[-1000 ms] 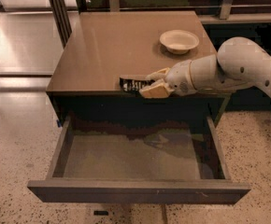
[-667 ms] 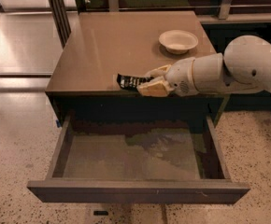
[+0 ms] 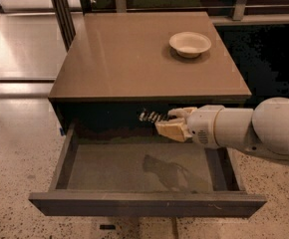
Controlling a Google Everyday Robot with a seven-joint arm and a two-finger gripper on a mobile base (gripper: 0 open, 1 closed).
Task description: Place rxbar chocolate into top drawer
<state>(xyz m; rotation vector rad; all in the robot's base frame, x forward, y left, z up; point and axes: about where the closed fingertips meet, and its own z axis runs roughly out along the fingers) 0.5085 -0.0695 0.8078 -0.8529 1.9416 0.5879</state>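
The top drawer (image 3: 144, 204) stands pulled out nearest the camera, its greyish floor open below my arm. Above its back half hangs my gripper (image 3: 165, 121), fingers pinching one end of the rxbar chocolate (image 3: 150, 116), which sticks out to the side just under the front edge of the cabinet top (image 3: 134, 59). To do this well, I judge I should lower the bar close to the floor, clear of the drawer walls, and only then part my fingers so it lands flat. Farther back, a cream bowl (image 3: 190, 44) sits on the top, well apart.
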